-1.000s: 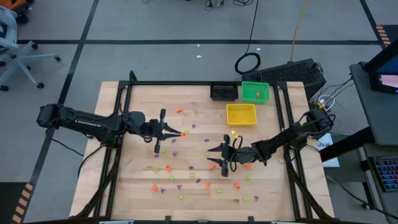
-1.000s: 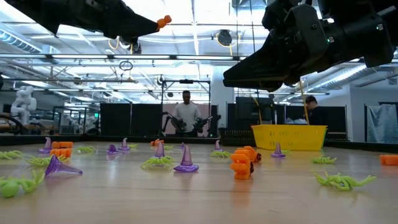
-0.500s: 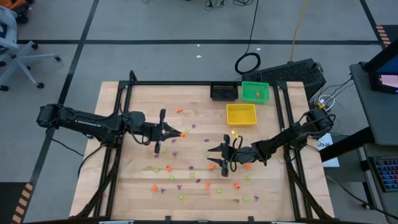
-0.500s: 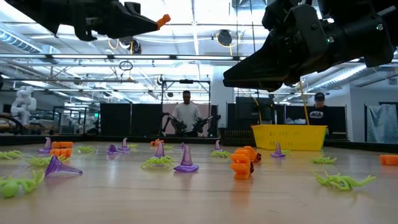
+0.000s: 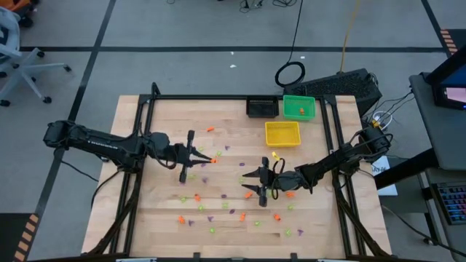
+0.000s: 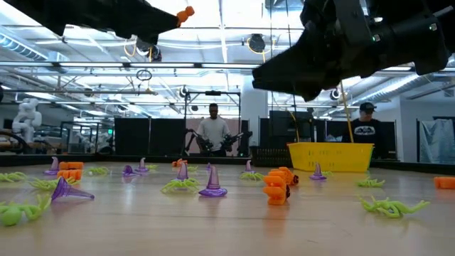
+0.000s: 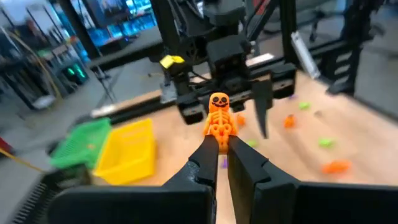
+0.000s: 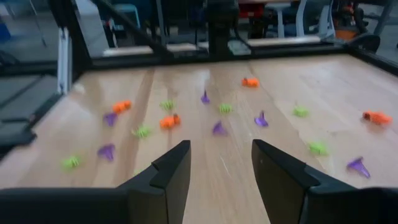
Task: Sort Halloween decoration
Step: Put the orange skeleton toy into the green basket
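left gripper [image 7: 221, 146] pinches orange skeleton [image 7: 218, 116].

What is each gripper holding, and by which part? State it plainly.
The left gripper is shut on an orange skeleton figure, pinching its lower end, raised above the table. The right gripper is open and holds nothing.

Even, bright overhead light fills the overhead view, with only faint, soft shadows on the worktop [image 5: 167, 211]. At table height, ceiling lamps [image 6: 257, 44] glare white and the arms read as dark silhouettes. In both wrist views the background is smeared and out of focus, while the orange skeleton [image 7: 218, 116] stays fairly sharp.
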{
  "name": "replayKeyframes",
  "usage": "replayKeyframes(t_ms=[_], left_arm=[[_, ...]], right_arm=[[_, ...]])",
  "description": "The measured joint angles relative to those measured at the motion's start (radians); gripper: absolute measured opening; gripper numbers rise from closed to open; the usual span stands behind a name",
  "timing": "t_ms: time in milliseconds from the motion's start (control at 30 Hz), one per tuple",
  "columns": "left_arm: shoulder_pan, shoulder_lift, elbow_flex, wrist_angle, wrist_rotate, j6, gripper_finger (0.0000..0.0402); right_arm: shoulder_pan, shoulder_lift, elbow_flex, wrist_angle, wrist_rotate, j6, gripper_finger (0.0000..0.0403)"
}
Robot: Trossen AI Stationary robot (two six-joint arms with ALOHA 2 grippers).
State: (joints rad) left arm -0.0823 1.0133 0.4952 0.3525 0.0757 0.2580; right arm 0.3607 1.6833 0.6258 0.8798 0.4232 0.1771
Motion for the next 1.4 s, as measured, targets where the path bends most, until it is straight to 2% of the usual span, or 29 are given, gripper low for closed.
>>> replayKeyframes(t_ms=[233,333,467,700,1000,1400], left_arm=[[-0.064,0.102,0.0,0.019,-0.04,-0.069,0.0018],[-0.083,0.152,0.0,0.064,-0.077,-0.07,0.0018],[-0.104,0.215,0.0,0.156,-0.087,-0.07,0.0018],[-0.117,0.301,0.0,0.264,-0.086,-0.069,0.0018],[-0.117,0.41,0.002,0.424,-0.085,-0.069,0.0018],[-0.117,0.486,0.05,0.426,-0.084,-0.07,0.0018]], right_arm=[[0.0,-0.001,0.08,-0.015,0.029,-0.092,0.0161],[0.0,0.0,0.12,-0.041,0.031,-0.16,0.0174],[0.0,0.0,0.165,-0.054,0.096,-0.235,0.0199],[0.002,0.0,0.173,-0.069,0.099,-0.254,0.0232],[0.002,0.0,0.173,-0.069,0.046,-0.256,0.0221],[0.001,0.0,0.173,-0.074,0.046,-0.242,0.0188]])
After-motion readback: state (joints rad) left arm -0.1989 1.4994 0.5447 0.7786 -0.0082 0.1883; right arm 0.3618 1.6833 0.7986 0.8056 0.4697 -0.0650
